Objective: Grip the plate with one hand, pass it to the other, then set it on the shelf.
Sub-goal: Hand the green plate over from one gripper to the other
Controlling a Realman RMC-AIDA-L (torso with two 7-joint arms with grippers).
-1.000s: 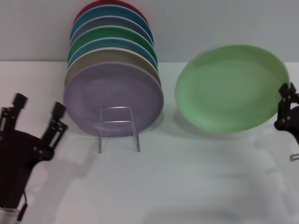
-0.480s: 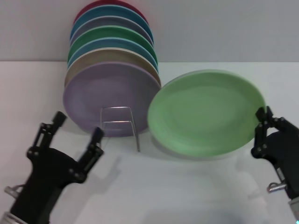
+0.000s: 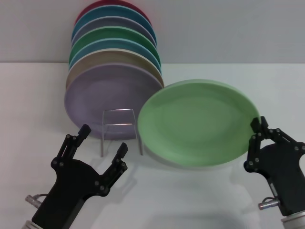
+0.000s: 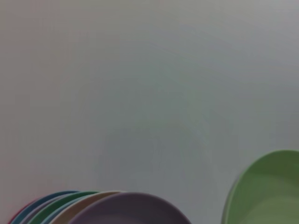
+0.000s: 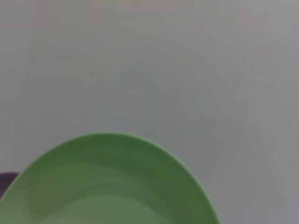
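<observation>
Plate point(image 3: 198, 124) moved leftward, pinched by right end effector point(image 3: 257, 129) | left end effector point(image 3: 102, 140) spread, nearer

— What sort of place was it?
— It looked like a lab or test bench, not a home kitchen. A bare white table point(image 3: 200, 200) ran up to a plain grey wall point(image 3: 228, 28).
— And the dishes?
— Coloured plates point(image 3: 114, 71) stood in a row as props, with two black robot arms reaching in.
</observation>
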